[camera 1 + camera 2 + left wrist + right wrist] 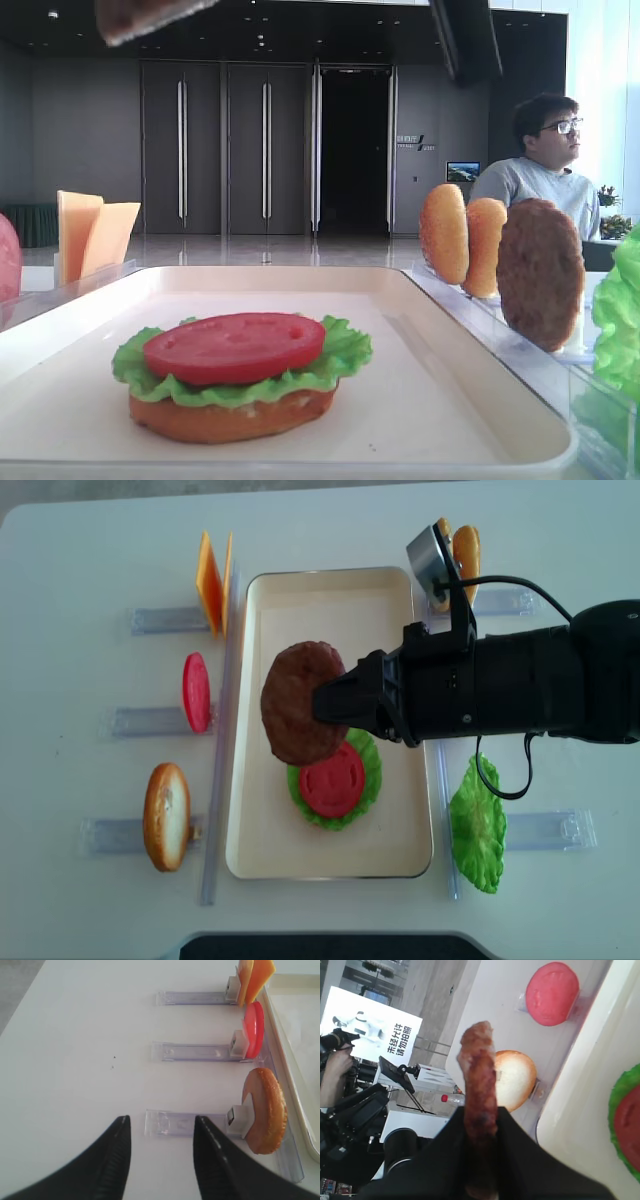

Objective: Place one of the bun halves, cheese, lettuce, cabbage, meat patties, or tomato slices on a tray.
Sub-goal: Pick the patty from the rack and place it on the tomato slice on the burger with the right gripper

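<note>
My right gripper (328,702) is shut on a dark-brown meat patty (298,702), seen edge-on between the jaws in the right wrist view (479,1085). It hangs above the cream tray (320,595), just up-left of a stack of bun bottom, lettuce and tomato slice (333,780). In the low view that stack (235,375) sits on the tray (440,400), and the held patty (140,15) shows at the top edge. My left gripper (160,1130) is open over bare table, left of a bun half (265,1110) in its holder.
Left of the tray, clear holders carry cheese (210,580), a tomato slice (195,692) and a bun half (166,816). On the right stand two bun halves (455,545), a second patty (540,272) and a lettuce leaf (478,825). A person (545,165) sits behind.
</note>
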